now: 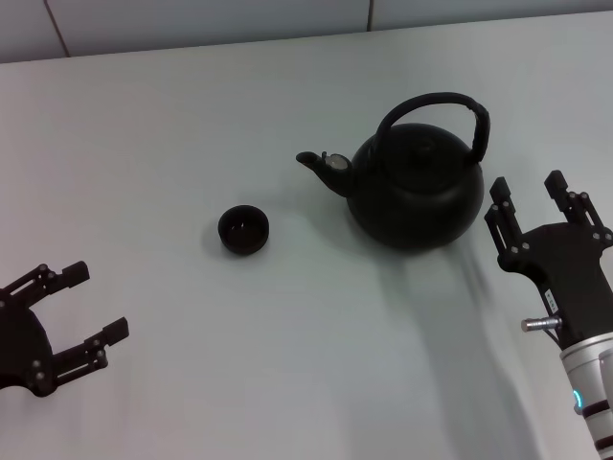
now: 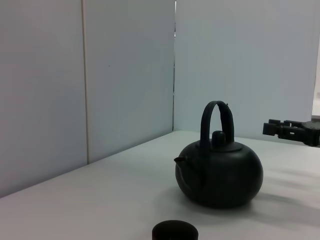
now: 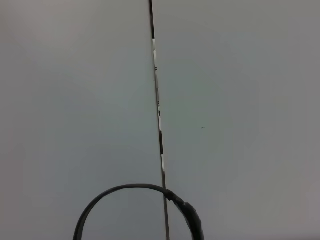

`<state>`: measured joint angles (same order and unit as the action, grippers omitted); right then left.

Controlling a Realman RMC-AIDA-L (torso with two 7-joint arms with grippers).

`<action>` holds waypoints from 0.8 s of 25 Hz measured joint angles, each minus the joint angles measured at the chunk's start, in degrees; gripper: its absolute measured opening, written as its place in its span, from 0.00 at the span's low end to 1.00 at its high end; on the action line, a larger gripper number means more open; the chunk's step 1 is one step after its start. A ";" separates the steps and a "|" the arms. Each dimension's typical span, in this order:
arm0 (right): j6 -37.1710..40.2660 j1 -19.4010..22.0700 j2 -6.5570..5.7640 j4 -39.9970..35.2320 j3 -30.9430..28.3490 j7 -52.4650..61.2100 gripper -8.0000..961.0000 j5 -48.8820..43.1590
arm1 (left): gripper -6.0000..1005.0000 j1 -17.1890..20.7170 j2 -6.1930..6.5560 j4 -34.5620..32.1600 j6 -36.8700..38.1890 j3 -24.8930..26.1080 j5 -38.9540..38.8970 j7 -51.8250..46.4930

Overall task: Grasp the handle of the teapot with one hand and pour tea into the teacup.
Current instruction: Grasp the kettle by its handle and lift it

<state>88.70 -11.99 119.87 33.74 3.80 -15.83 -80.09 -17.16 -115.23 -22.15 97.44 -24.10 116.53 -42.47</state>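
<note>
Spread under everything, the plain white table (image 1: 287, 364) is carrying the task's things. At the left, the left gripper (image 1: 77, 311) is being held wide, parked. The tiny round dark teacup (image 1: 243, 230) is being faced by the spout of the matte-black round teapot (image 1: 415, 187); beside its arched black handle (image 1: 436, 101), the right gripper (image 1: 534, 206) is being held partly open, apparently for grasping.

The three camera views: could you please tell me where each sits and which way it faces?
Head view: above, looking down at the teapot, teacup, left claw and right claw.
Left wrist view: low over the table, facing teapot and right claw.
Right wrist view: beside the teapot, facing the wall; only the handle shows.
All share the teapot.
</note>
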 joint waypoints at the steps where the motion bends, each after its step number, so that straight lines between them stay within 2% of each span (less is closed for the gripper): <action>1: -0.09 -0.03 0.00 -0.09 -0.02 -0.02 0.52 0.00 | 0.81 0.01 0.00 0.00 0.08 0.03 0.00 -0.01; 8: -2.13 -1.98 0.00 -1.15 -1.34 -0.22 0.51 0.10 | 0.81 0.02 -0.31 0.00 0.39 0.29 0.00 0.06; 20: -9.30 -8.40 -0.14 -6.01 -4.26 1.27 0.51 0.12 | 0.81 0.02 -0.83 0.27 0.18 0.73 -0.33 0.20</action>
<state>79.40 -20.39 119.72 27.72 -0.46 -14.57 -79.97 -17.13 -116.06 -21.88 97.63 -23.36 116.20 -42.27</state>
